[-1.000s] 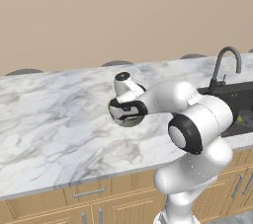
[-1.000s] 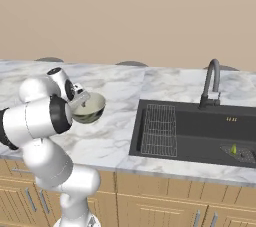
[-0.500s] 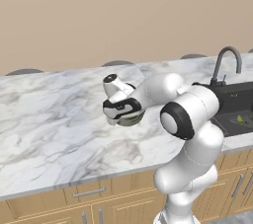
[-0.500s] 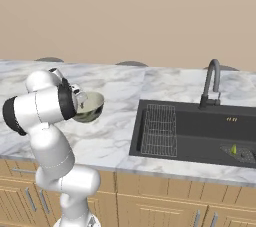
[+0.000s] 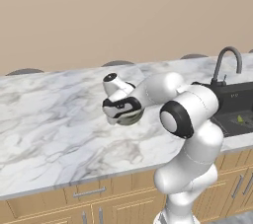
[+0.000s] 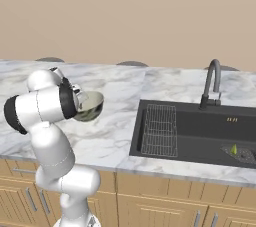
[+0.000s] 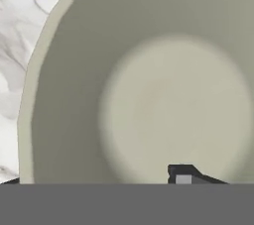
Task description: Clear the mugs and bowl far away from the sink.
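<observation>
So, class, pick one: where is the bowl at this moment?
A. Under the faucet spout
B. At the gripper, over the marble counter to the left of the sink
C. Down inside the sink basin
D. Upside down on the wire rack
B: the bowl sits at the gripper above the marble counter, well left of the sink in the right base view.

A plain beige wall (image 5: 123,16) runs behind a long kitchen counter (image 5: 49,119) topped in white marble with grey veins. Below the counter stand light wooden cabinets (image 6: 150,201) with slim metal handles (image 5: 90,193), and the light is soft and even with faint shadows.
</observation>
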### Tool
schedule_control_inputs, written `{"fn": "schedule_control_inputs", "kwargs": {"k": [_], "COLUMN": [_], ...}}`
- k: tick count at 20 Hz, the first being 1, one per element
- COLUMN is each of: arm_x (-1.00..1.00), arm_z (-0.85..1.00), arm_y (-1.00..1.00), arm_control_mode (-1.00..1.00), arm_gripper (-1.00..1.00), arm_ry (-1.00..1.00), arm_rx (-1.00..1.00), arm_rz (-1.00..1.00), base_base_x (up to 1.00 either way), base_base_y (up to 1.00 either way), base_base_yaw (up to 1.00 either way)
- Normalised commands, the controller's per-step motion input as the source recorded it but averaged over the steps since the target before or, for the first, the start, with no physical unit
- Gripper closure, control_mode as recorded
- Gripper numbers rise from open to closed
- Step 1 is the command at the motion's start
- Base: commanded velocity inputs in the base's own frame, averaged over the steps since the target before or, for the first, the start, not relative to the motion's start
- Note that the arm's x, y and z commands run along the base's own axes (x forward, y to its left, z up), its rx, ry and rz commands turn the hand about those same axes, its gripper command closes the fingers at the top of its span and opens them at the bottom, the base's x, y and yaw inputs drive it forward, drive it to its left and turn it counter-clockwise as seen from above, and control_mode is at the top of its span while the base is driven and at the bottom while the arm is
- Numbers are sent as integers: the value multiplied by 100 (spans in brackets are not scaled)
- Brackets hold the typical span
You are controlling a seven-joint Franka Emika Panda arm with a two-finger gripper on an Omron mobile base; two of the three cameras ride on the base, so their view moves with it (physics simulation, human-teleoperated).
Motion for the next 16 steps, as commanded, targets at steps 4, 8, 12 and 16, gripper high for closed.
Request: {"fn": "schedule_control_inputs", "kwargs": {"k": [4, 8, 12, 16], "arm_x": [0, -2, -24, -38], "arm_z": [-34, -14, 15, 56], "arm_y": [-67, -71, -38, -18], "arm_control_mode": [-100, -100, -100, -100], "arm_gripper": [100, 100, 100, 100], "arm_ry": [-6, -18, -18, -13], "arm_rx": [4, 5, 8, 13], "arm_rz": [-4, -2, 0, 0], "base_base_x": [0, 0, 0, 0], "base_base_y": [0, 0, 0, 0], "base_base_yaw": [0, 0, 0, 0]}}
